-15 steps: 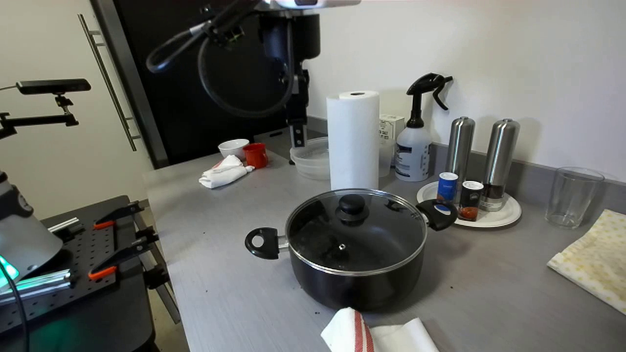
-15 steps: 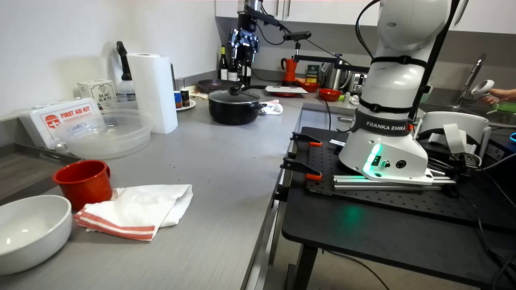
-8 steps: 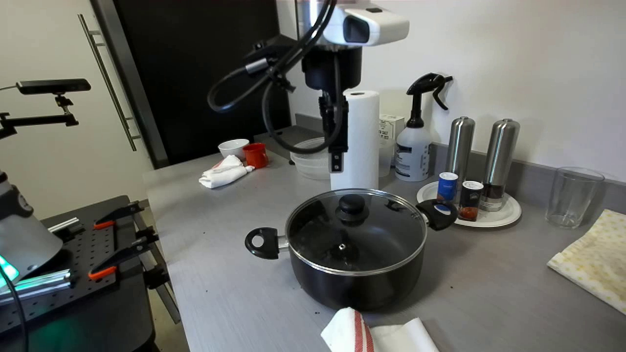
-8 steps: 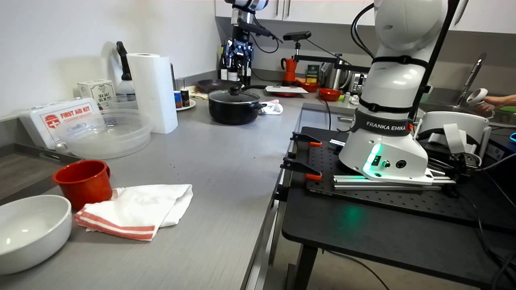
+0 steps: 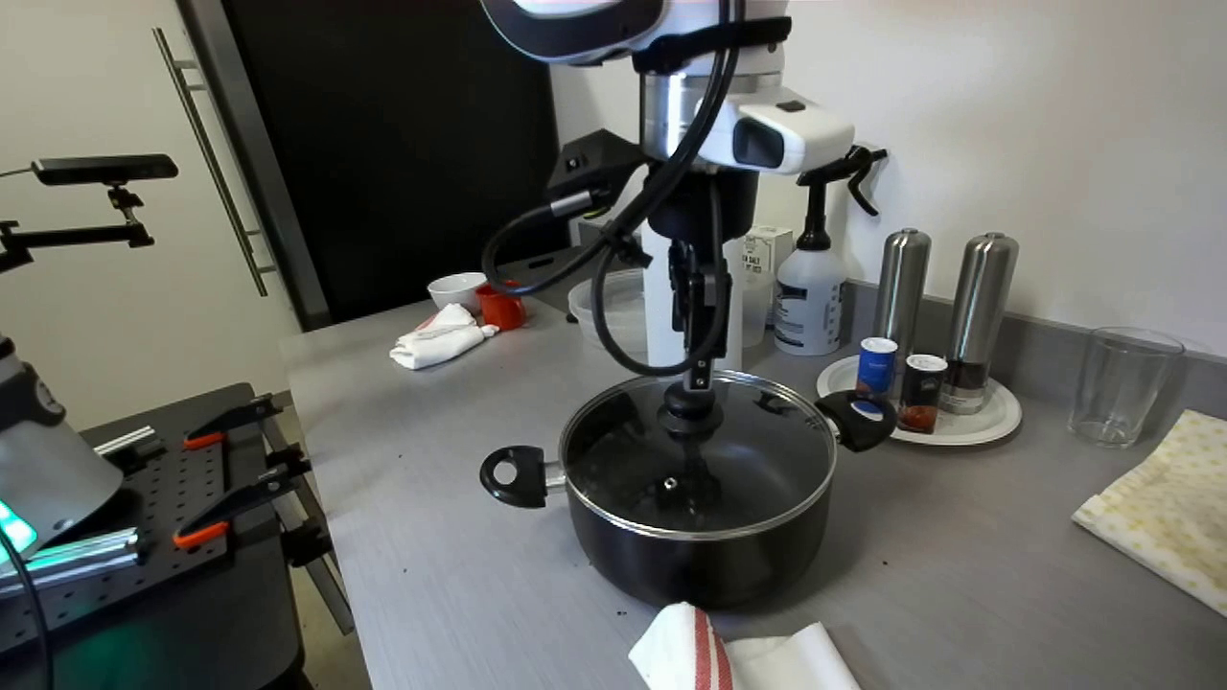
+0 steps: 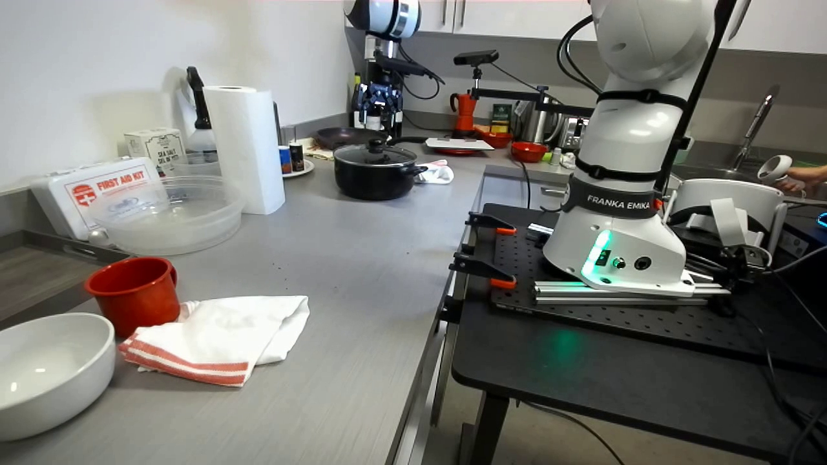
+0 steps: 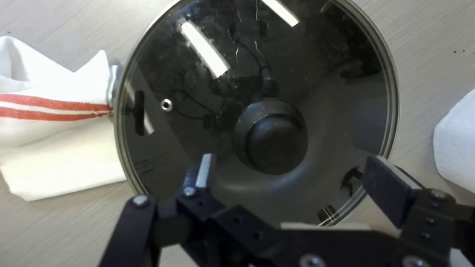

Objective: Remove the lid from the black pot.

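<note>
A grey counter runs along a white wall toward white upper cupboards.

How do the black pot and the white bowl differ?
The black pot wears its glass lid; the white bowl is uncovered. The pot has two side handles; the bowl shows none. The gripper hangs over the pot, away from the bowl. Both stand upright on the counter.

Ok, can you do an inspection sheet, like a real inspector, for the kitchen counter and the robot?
Surface: grey counter, a few dark specks.
Job's things: glass lid sits on the black pot.
Clutter: striped cloth close to the pot; paper towel roll; white plate with shakers; red mug.
Jaws: wide open above the lid, not gripping its knob.
Cables: black loop hangs from the robot arm.
Surroundings: person's hand at the edge of an exterior view.
</note>
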Available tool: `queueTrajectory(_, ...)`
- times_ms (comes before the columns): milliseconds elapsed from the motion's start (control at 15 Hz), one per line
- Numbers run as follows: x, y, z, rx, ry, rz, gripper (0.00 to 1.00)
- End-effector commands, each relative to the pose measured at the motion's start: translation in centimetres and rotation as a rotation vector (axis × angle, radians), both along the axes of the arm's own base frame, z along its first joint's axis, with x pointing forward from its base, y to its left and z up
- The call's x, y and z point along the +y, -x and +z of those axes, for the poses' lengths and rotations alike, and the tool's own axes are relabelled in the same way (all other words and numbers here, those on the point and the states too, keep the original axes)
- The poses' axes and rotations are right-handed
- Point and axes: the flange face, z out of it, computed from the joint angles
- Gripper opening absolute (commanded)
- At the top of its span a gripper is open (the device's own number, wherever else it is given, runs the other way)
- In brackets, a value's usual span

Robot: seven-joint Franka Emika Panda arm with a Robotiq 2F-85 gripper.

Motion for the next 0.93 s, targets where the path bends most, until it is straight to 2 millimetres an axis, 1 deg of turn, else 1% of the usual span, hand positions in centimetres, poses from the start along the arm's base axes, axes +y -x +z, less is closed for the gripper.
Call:
queueTrajectory(0, -0.1, -1.3, -2.0, 0.015, -0.003, -0.005, 1.00)
queueTrajectory(133, 0.1, -1.5, -2.9, 0.024, -0.005, -0.001, 1.00)
queueTrajectory(333, 0.2, -1.7, -3.7, 0.037, -0.003, -0.001, 1.00)
queueTrajectory(600, 0.0, -1.7, -3.9, 0.038, -0.001, -0.005, 1.00)
queueTrajectory(667, 0.0, -1.7, -3.9, 0.037, 0.000, -0.005, 0.75)
queueTrajectory(733, -0.1, -1.7, -3.8, 0.035, 0.001, -0.006, 0.74)
queueTrajectory(800, -0.2, -1.7, -3.7, 0.033, 0.002, -0.006, 0.68)
queueTrajectory(867, -0.2, -1.7, -3.7, 0.032, 0.003, -0.007, 0.60)
